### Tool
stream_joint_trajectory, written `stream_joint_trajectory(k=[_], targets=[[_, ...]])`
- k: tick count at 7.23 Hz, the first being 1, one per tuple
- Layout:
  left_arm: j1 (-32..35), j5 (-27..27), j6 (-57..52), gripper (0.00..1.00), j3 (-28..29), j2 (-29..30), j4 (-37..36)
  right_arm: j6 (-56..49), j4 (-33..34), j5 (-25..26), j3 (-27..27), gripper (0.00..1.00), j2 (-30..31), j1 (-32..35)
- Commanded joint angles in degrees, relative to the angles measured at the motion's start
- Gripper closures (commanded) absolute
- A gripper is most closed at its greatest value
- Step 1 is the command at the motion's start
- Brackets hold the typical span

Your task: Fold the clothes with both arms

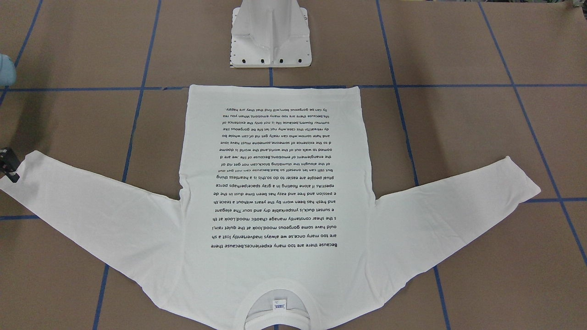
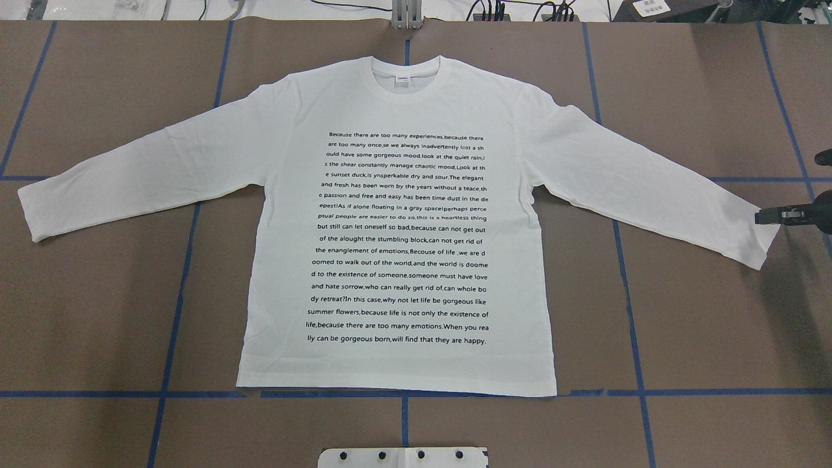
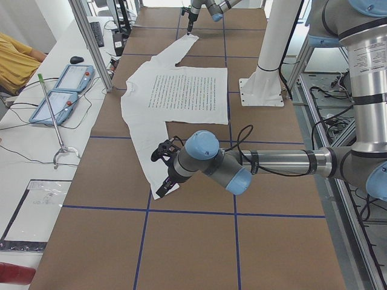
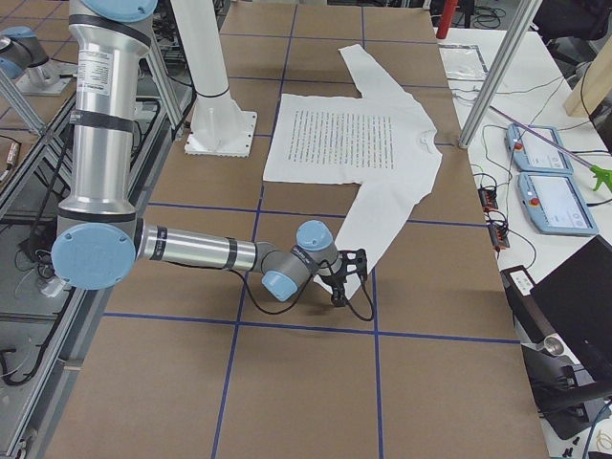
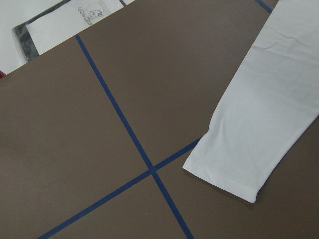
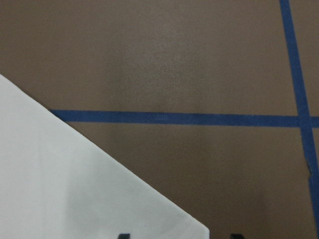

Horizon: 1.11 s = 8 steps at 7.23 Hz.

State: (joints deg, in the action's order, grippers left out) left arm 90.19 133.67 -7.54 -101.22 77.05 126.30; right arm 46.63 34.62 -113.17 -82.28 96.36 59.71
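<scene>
Across the middle of the brown table (image 2: pixel 715 338), the white long-sleeved T-shirt (image 2: pixel 396 104) lies flat with its text side up. The collar is at the edge far from the robot and the hem is near the white pedestal base (image 1: pixel 270 41), with both sleeves spread out to the sides. At the right sleeve's cuff the right gripper (image 6: pixel 178 235) sits low, its fingertips well apart. The cuff's corner lies between them and nothing is pinched. The left gripper (image 3: pixel 163 180) hangs by the left cuff (image 5: pixel 224 172) and is fully open. The table is gridded with blue tape lines (image 2: pixel 715 392).
</scene>
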Motion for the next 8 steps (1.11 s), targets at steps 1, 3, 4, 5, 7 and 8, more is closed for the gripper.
stream_joint_trajectory(k=[1, 3, 4, 5, 7, 8], targets=[[0.07, 0.01, -0.02, 0.00, -0.03, -0.05, 0.00, 1.62, 0.01, -0.12, 0.54, 0.31, -0.65, -0.03], [0.16, 0.01, -0.02, 0.00, -0.03, -0.05, 0.00, 1.71, 0.01, -0.30, 0.89, 0.35, -0.65, -0.03], [0.07, 0.01, -0.02, 0.00, -0.03, -0.05, 0.00, 1.71, 0.01, -0.30, 0.98, 0.36, -0.65, -0.03], [0.16, 0.01, -0.02, 0.00, -0.03, -0.05, 0.00, 1.89, 0.01, -0.30, 0.98, 0.36, -0.65, -0.03], [0.07, 0.01, -0.02, 0.00, 0.06, -0.05, 0.00, 2.33, -0.52, -0.30, 2.03, 0.41, -0.73, -0.12], [0.16, 0.01, -0.02, 0.00, 0.06, -0.05, 0.00, 2.33, -0.52, -0.30, 1.94, 0.56, -0.73, -0.12]])
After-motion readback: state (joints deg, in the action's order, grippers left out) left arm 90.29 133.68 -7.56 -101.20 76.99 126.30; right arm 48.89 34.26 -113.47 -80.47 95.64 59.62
